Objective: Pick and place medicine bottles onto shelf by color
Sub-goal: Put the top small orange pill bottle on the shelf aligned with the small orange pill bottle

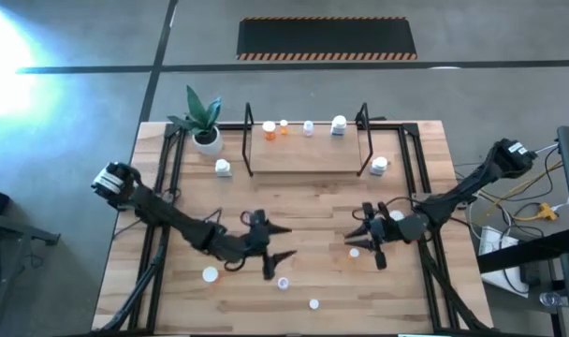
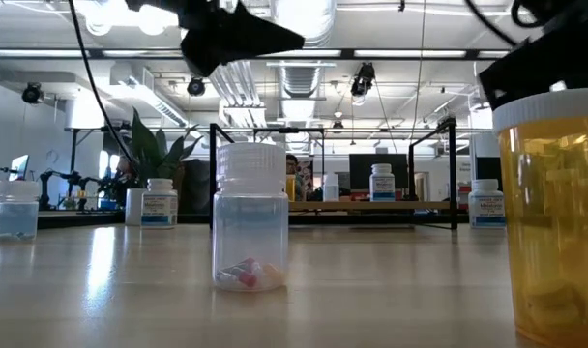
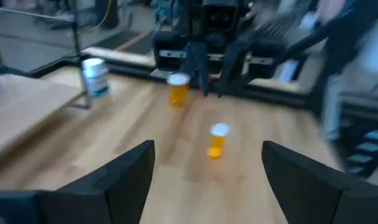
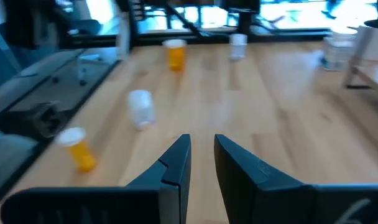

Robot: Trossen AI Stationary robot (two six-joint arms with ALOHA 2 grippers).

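The shelf (image 1: pixel 303 154) stands at the table's far middle, and on its board rest two orange medicine bottles (image 1: pixel 269 128), a clear one (image 1: pixel 308 127) and a white one (image 1: pixel 338 124). More bottles stand loose on the table: a small orange one (image 3: pixel 217 140), a taller orange one (image 3: pixel 178 89) and a clear one with pills (image 2: pixel 249 217). My left gripper (image 1: pixel 283 241) hovers open over the table's middle, pointing toward the right edge at the small orange bottle. My right gripper (image 4: pixel 202 152) faces it from the right, its fingers drawn almost together on nothing.
A potted plant (image 1: pixel 206 131) stands at the far left of the shelf. White bottles (image 1: pixel 223 168) (image 1: pixel 379 166) stand on the table at either end of the shelf. Near the front edge are further bottles (image 1: pixel 210 274) (image 1: pixel 314 302). Black frame rails (image 1: pixel 163 187) run along both table sides.
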